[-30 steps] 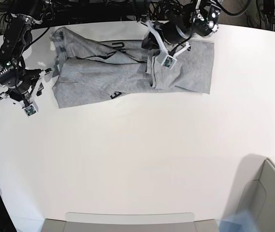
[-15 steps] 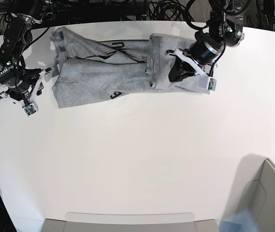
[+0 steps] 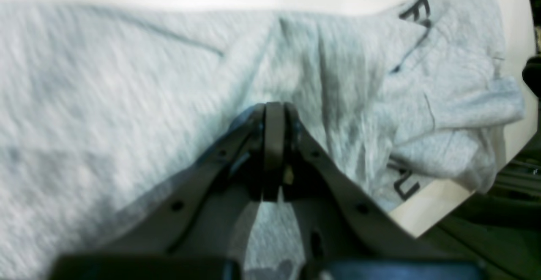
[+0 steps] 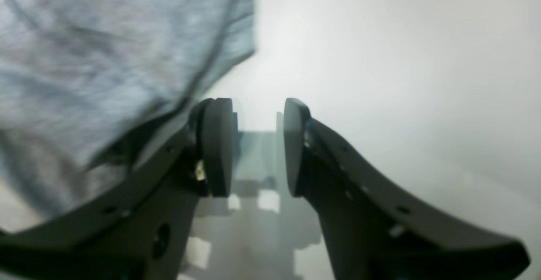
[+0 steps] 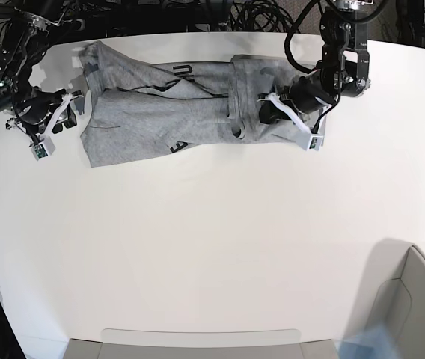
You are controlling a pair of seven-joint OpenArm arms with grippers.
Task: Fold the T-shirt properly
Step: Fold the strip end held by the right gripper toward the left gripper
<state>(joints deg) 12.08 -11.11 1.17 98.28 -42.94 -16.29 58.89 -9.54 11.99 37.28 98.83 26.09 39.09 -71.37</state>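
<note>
Item 1: heather-grey short-sleeved cotton T-shirt (image 5: 197,108) with black block lettering, lying along the far edge of the white tabletop (image 5: 212,239). Partly folded into a long band running across the base view; 1 layer doubled over on that view's right; a rumpled sleeve at the far left corner. Lettering shows at the upper middle and at the lower edge

Item 2: left gripper (image 3: 274,115), black, well above the doubled right portion of the shirt. Jaws pressed together in the wrist view with no gap showing; whether a pinch of cloth sits between them cannot be told, since the fabric around the tips is blurred

Item 3: right gripper (image 4: 258,145), black, beside the shirt's left edge in the base view. Jaws parted to a moderate gap, nothing between them but bare table; grey cloth lies just to 1 side, apart from the pads

Handling, as judged: light, soft, limp cloth with no stiffness; it should drape and sag from any 1 hold, and stacked layers may slide over each other or drag on the smooth table. Best taken at hems or corners, pinching all layers of an edge together, 2 holds spread along the same edge so the fold line stays straight. The rumpled sleeve likely needs flattening first
</note>
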